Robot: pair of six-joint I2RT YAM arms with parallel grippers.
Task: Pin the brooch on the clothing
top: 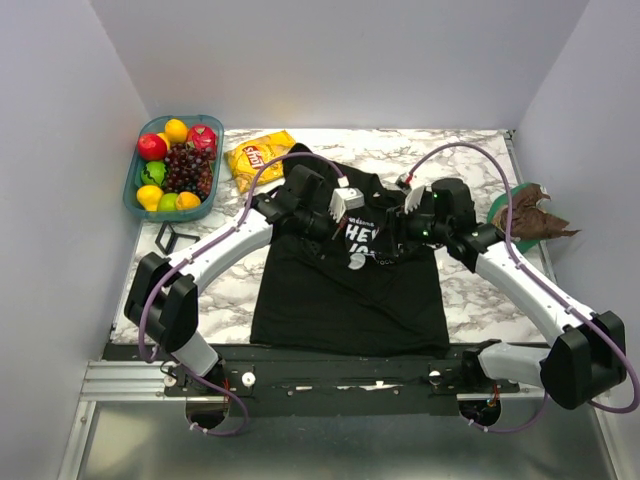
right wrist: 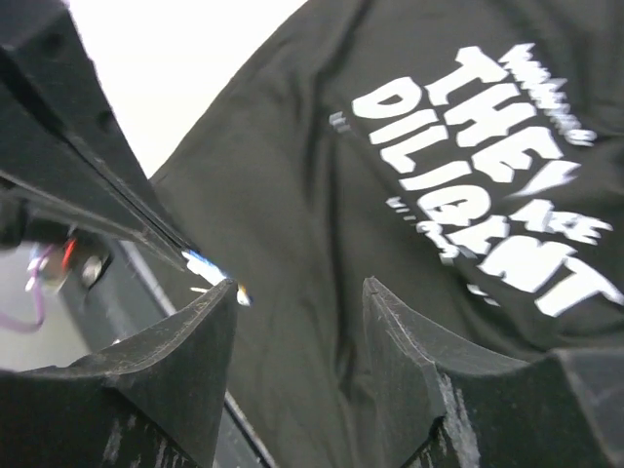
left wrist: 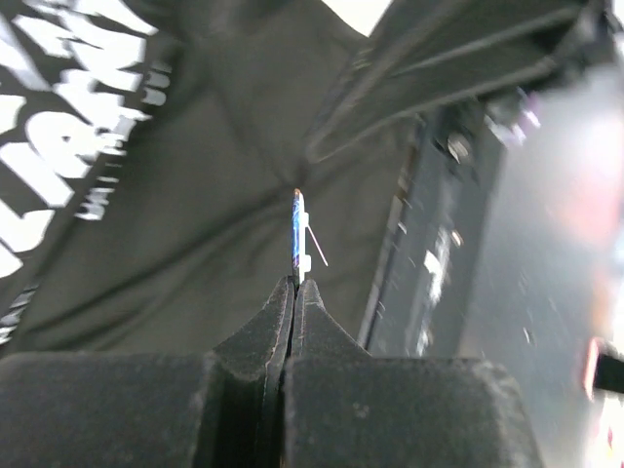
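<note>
The black T-shirt [top: 340,300] lies flat on the marble table, its white print partly covered by both grippers. My left gripper [left wrist: 294,283] is shut on the brooch [left wrist: 299,239], which shows edge-on as a thin disc with its pin wire sticking out, held above the shirt [left wrist: 195,214]. In the top view the left gripper [top: 362,235] and the right gripper [top: 395,245] meet over the print. My right gripper [right wrist: 300,285] is open and empty above the shirt [right wrist: 322,195]. The brooch [right wrist: 210,268] shows just beyond its left finger [right wrist: 195,341].
A blue tray [top: 135,190] of fruit stands at the back left, with a yellow chips bag [top: 262,157] beside it. A green plate [top: 500,212] with a brown wrapper sits at the right edge. A small black frame [top: 175,237] lies left of the shirt.
</note>
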